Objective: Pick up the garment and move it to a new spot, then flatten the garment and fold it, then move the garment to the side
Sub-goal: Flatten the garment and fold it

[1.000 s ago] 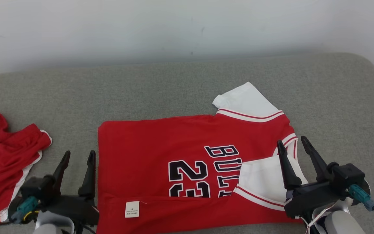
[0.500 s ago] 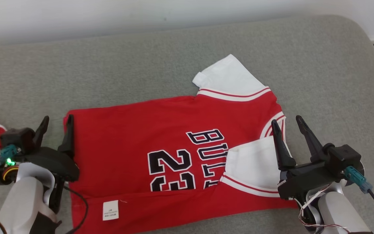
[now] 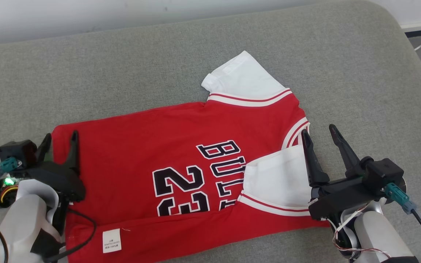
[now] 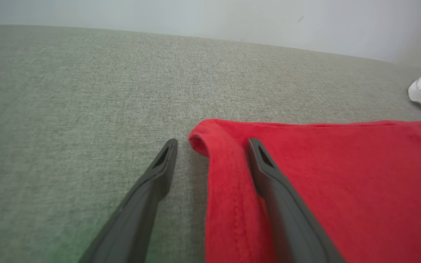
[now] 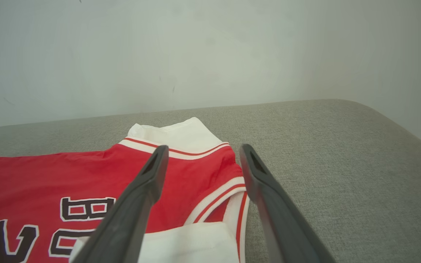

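The red jersey (image 3: 181, 146) lies flat on the grey cushion (image 3: 122, 65), one white sleeve folded inward across its chest; my left pincer (image 3: 61, 135) stands spread astride the hem corner, and my right pincer (image 3: 317, 129) stands spread astride the neckline edge.

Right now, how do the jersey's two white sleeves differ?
The far sleeve sticks out onto the grey cushion; the near sleeve is folded over the red front, covering some lettering. The far sleeve lies away from the right end effector; the near sleeve lies beside it. Both are white with striped trim.
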`<state>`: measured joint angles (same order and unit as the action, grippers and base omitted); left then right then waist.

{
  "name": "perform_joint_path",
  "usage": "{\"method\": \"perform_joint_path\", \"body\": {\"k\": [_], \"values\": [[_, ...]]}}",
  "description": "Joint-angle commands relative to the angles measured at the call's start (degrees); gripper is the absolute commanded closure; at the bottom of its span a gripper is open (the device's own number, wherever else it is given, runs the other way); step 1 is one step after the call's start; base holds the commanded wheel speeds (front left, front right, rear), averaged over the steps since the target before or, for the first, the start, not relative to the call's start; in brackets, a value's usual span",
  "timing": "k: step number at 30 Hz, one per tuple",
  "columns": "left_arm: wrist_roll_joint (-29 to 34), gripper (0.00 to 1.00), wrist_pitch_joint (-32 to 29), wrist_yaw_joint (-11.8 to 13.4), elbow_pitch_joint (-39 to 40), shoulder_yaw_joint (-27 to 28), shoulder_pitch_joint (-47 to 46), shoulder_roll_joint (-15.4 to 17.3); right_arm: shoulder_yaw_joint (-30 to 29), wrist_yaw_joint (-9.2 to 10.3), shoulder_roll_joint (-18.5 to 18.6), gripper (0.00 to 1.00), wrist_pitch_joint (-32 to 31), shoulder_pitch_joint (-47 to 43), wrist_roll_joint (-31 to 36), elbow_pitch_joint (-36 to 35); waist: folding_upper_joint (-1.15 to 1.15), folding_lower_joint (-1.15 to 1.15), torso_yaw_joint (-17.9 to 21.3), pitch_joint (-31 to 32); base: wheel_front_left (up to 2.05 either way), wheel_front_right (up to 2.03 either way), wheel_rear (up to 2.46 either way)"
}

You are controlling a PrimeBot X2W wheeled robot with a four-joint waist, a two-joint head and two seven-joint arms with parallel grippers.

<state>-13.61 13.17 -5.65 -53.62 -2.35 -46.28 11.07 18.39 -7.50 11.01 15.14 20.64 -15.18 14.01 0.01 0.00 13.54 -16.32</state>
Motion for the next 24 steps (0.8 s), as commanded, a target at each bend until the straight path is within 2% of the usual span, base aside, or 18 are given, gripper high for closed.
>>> {"method": "perform_joint_path", "body": {"k": [1,2,3,7,11,18,24], "values": [[-0.12,0.52,0.48,-0.26,-1.12,-0.28,-0.87,0.45,0.21,0.02,-0.09,0.00,0.05,0.68,0.46,0.00,-0.01,0.00,0.13,-0.19,0.00,0.00,0.00],[-0.02,0.70,0.69,-0.38,-1.60,-0.50,-1.28,0.60,0.22,0.02,-0.05,0.00,0.06,0.81,0.49,0.03,-0.01,0.00,0.15,-0.27,0.00,0.00,0.00],[0.24,1.00,0.85,-0.45,-2.01,-0.76,-1.74,0.71,0.20,0.02,0.01,0.00,0.06,0.90,0.50,0.07,-0.01,0.00,0.12,-0.34,0.00,0.00,0.00],[0.47,1.00,1.57,-0.62,-3.19,-1.25,-2.59,0.57,0.18,0.02,0.29,0.00,0.06,1.08,0.61,0.52,-0.01,0.00,-0.44,-0.37,0.00,0.00,0.00],[0.65,1.00,2.06,-0.73,-1.01,-1.53,-2.48,-0.12,0.44,0.02,1.21,0.00,0.06,2.38,0.59,1.18,-0.01,0.00,-1.85,-0.34,0.00,0.00,0.00],[1.19,1.00,2.05,-1.03,8.92,-1.54,0.22,-1.26,0.90,0.02,3.62,0.00,-3.39,9.96,-1.83,5.55,-0.01,0.00,-4.26,-2.14,0.00,0.00,0.00],[2.76,1.00,2.05,-1.02,18.01,-2.89,1.59,-2.10,2.52,0.02,5.50,0.00,-10.19,22.29,-5.71,15.16,-0.01,0.00,-6.28,-5.18,0.00,0.00,0.00]]}}
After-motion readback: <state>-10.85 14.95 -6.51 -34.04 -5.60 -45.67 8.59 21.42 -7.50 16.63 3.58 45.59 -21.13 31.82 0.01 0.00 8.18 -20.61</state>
